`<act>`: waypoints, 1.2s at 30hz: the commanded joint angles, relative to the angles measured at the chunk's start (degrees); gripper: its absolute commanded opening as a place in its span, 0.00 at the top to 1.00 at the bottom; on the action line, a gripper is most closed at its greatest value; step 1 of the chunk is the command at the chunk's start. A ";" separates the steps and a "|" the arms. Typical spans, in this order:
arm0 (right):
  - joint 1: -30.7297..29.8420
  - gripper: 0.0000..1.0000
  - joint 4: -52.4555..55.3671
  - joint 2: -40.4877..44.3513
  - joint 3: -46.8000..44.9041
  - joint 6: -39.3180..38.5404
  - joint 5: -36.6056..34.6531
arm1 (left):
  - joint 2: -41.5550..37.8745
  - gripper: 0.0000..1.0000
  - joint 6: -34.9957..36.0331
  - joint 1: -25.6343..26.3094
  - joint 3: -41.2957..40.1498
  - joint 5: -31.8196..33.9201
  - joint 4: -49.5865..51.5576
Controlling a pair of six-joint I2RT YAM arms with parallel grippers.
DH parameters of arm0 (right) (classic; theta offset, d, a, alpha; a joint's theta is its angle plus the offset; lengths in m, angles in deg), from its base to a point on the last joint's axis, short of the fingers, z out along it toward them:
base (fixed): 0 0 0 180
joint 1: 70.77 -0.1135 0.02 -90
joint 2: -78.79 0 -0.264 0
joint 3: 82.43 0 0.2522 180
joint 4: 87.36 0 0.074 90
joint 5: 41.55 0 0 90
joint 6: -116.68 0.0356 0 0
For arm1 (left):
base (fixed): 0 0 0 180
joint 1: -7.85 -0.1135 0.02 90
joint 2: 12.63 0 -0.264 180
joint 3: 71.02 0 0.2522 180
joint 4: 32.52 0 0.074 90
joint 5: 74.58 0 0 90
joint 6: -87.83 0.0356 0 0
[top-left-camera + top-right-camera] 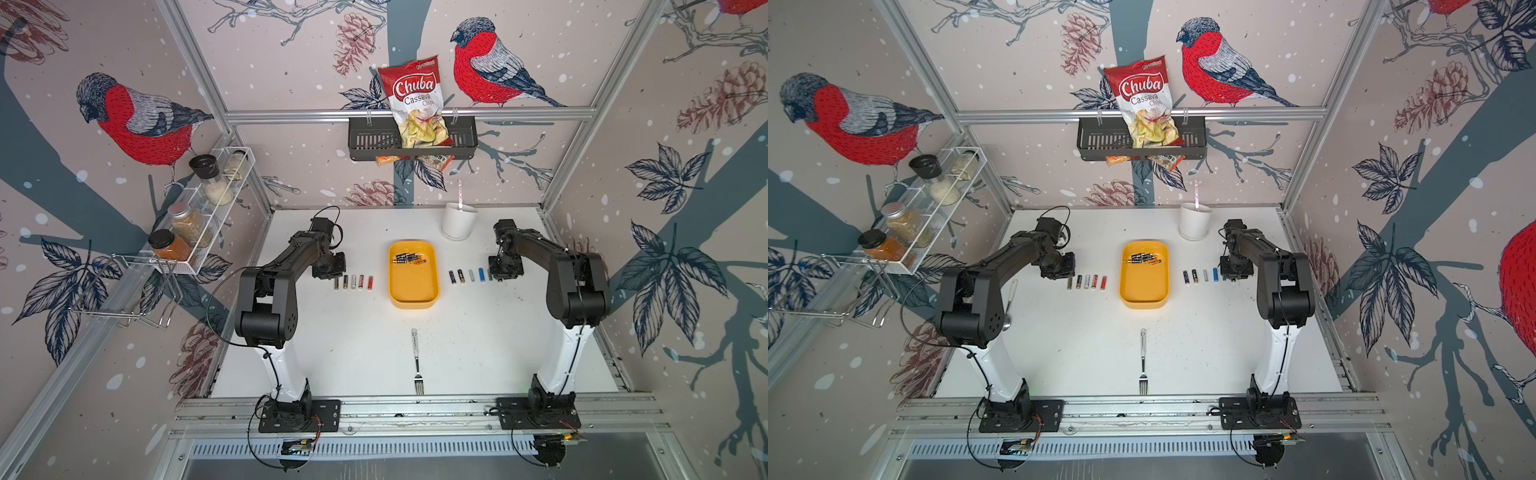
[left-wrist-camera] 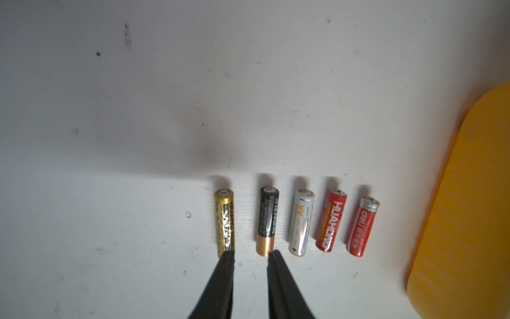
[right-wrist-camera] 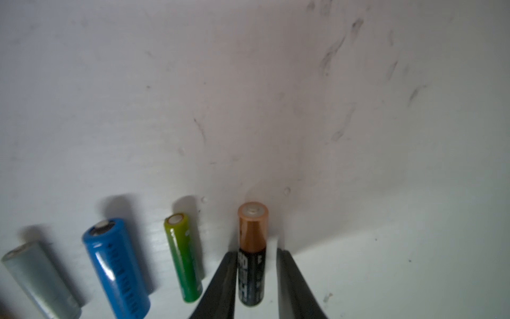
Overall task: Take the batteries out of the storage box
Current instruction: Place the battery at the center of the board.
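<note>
A black-and-copper battery (image 3: 252, 234) on the desk (image 1: 353, 340) is being straddled by the right gripper (image 3: 256, 252), jaws slightly apart; the left gripper (image 2: 251, 252) is being held apart and empty. The batteries (image 1: 409, 258) in the yellow storage box (image 1: 413, 286) are being judged light, rigid, slippery: best pinched mid-barrel.

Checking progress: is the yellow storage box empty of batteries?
No, a cluster of mostly black batteries lies at the far end of the yellow storage box.

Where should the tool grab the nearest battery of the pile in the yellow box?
Mid-body, from straight above. The battery lies flat at the pile's near edge; bare floor of the storage box on its near side leaves room for one jaw, but the far side looks crowded.
</note>
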 commanded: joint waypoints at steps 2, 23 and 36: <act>-0.12 0.69 1.01 0.56 0.18 -0.27 -0.07 | -0.45 0.73 0.71 -0.07 1.35 0.29 0.55; -2.48 0.69 2.32 5.05 2.68 0.78 0.00 | 0.46 0.73 -0.01 6.22 13.40 7.06 7.85; -9.41 0.68 4.65 2.98 12.76 2.89 4.12 | 11.83 0.73 -3.00 18.31 31.05 5.76 11.53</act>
